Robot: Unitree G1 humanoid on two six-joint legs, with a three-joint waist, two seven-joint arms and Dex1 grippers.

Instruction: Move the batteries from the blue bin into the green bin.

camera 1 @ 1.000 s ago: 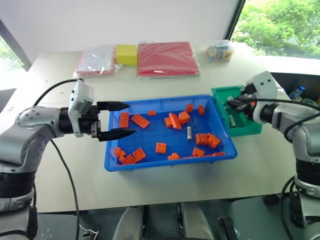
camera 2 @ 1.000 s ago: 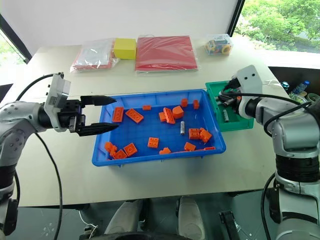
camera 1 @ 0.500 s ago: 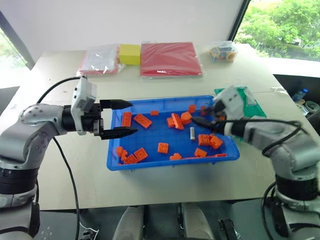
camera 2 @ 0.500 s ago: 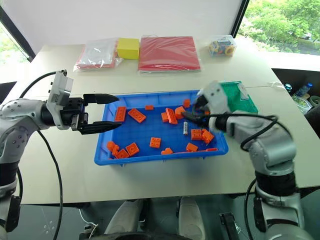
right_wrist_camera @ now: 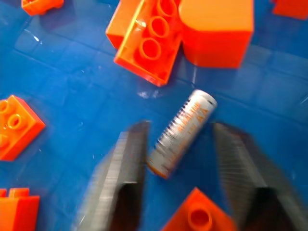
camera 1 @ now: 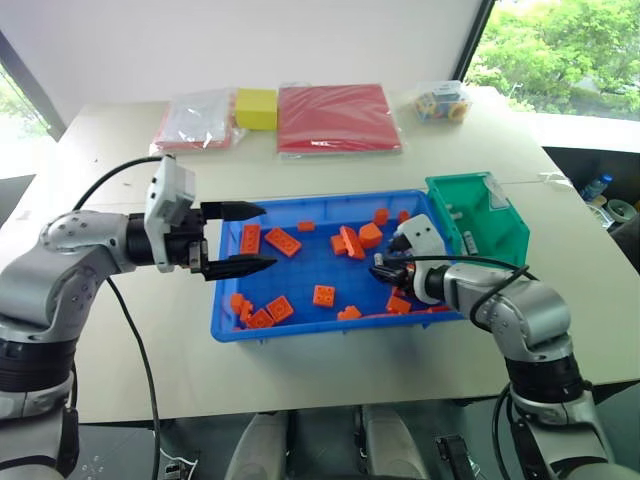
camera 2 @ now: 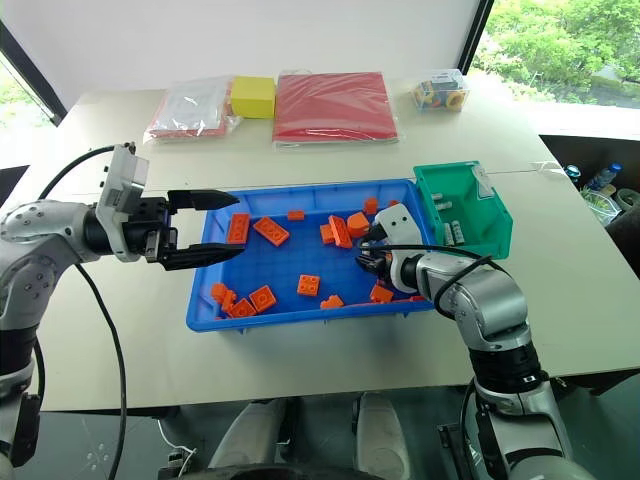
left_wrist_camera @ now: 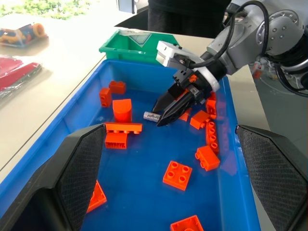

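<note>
The blue bin (camera 1: 300,330) sits mid-table, strewn with orange bricks. One silvery battery (right_wrist_camera: 183,132) lies on its floor near the right end, beside a rounded orange brick. My right gripper (camera 1: 380,272) is down inside the blue bin with its tips at that battery (left_wrist_camera: 150,116). The fingers (right_wrist_camera: 132,159) straddle it, open, with a thin gap still showing on each side. The green bin (camera 1: 505,225) stands against the blue bin's right end, with silvery batteries (camera 2: 450,232) on its floor. My left gripper (camera 1: 267,237) hovers open over the blue bin's left rim, holding nothing.
Several orange bricks (camera 1: 322,295) lie scattered through the blue bin, some close around the battery. At the back of the table are a red folder (camera 1: 338,117), a yellow box (camera 1: 254,108), a clear bag (camera 1: 195,120) and a packet of colourful toys (camera 1: 440,102).
My right arm swung from the green bin leftward and down into the blue bin, and its fingers have opened wider around the battery. The left arm stayed put.
</note>
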